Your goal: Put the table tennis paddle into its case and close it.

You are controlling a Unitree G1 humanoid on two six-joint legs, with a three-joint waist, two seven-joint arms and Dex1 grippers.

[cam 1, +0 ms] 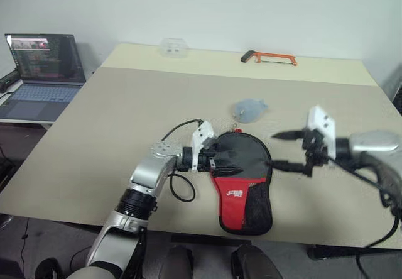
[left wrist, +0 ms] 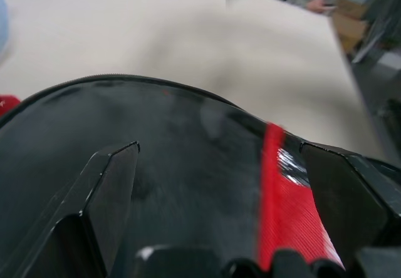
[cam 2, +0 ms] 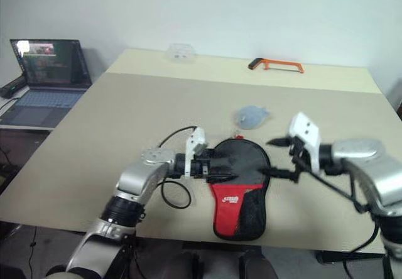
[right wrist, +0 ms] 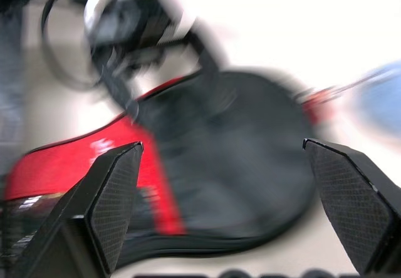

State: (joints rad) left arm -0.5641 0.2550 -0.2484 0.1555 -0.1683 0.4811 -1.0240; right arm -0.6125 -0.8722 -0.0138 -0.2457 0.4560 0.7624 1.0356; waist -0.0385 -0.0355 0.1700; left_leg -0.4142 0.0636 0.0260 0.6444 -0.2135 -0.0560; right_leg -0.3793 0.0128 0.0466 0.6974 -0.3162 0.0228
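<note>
We see the case (cam 1: 242, 181) flat on the table (cam 1: 113, 115). Our left claw (cam 1: 229, 164) hovers wide open at its nine o'clock edge, seemingly not gripping; our right claw (cam 1: 281, 150) gapes empty at three o'clock.

case (right wrist: 238, 165) blurred in right wrist view, laptop (cam 1: 38, 71) cut off

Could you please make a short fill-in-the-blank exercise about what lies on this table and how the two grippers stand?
1. The black and red case lies flat near the table's ____ edge.
2. The left gripper has its fingers ____ over the black part of the case.
3. The small plush pouch beyond the case is light ____.
4. The tool with the orange frame lies at the ____ side of the table.

Missing words: near (front); open; blue; far
</note>
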